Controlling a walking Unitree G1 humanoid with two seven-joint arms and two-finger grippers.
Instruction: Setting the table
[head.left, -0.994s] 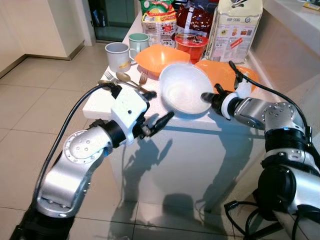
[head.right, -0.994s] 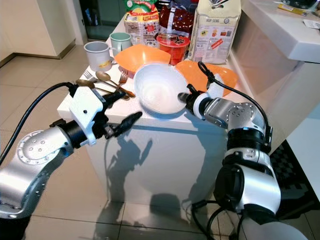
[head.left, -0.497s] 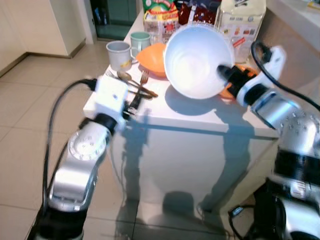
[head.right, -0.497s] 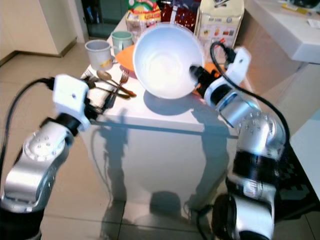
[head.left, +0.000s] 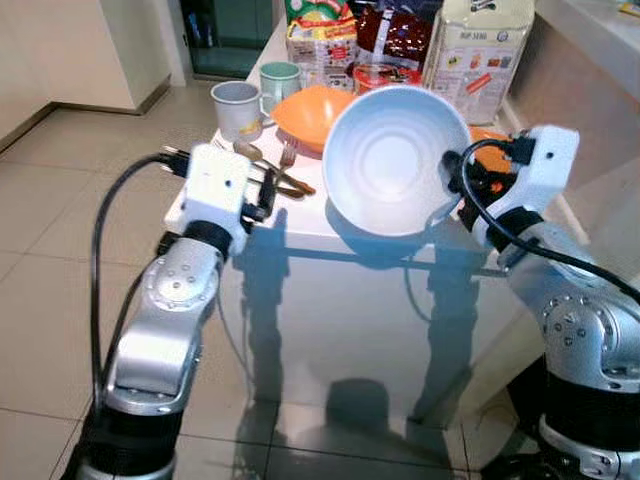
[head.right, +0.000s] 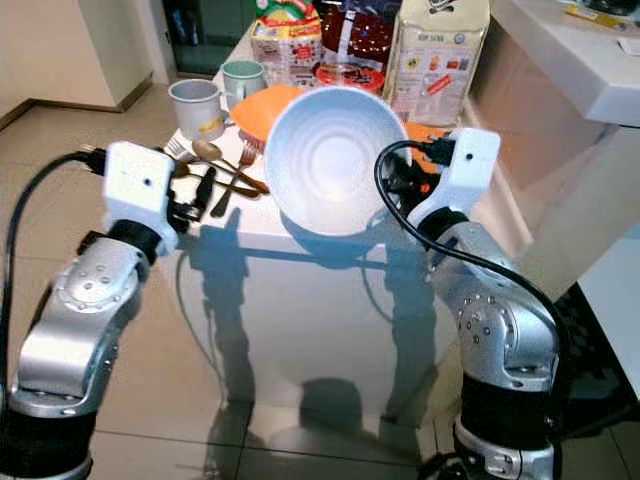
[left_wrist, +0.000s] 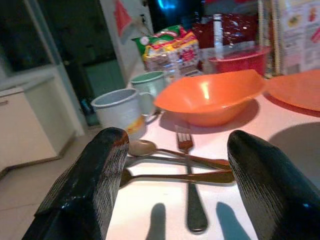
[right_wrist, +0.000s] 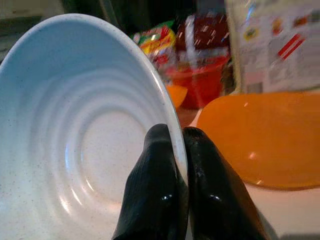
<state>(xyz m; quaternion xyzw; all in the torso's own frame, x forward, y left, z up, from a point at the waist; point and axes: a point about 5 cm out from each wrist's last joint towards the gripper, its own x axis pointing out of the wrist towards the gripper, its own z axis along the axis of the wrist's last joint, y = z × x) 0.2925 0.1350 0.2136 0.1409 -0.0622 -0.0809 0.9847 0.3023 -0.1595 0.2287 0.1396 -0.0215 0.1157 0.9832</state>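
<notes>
One white bowl (head.left: 395, 160). Two orange dishes: a bowl (left_wrist: 212, 95) and a plate (right_wrist: 260, 137). Two mugs, grey (head.left: 236, 108) and green (head.left: 279, 82). Two forks (left_wrist: 190, 175). At least two spoons (left_wrist: 165, 162). Several food packages (head.left: 400, 45) along the table's far edge.

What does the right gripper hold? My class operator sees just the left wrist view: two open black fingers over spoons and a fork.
Observer: The right gripper pinches the rim of a white bowl.
Operator: Is the bowl on the table?
Observer: No, it is lifted clear of the table, tilted on edge, its hollow facing the head camera.
Operator: Where is my gripper from above?
Observer: The left gripper hovers at the table's near left corner, by the cutlery.
</notes>
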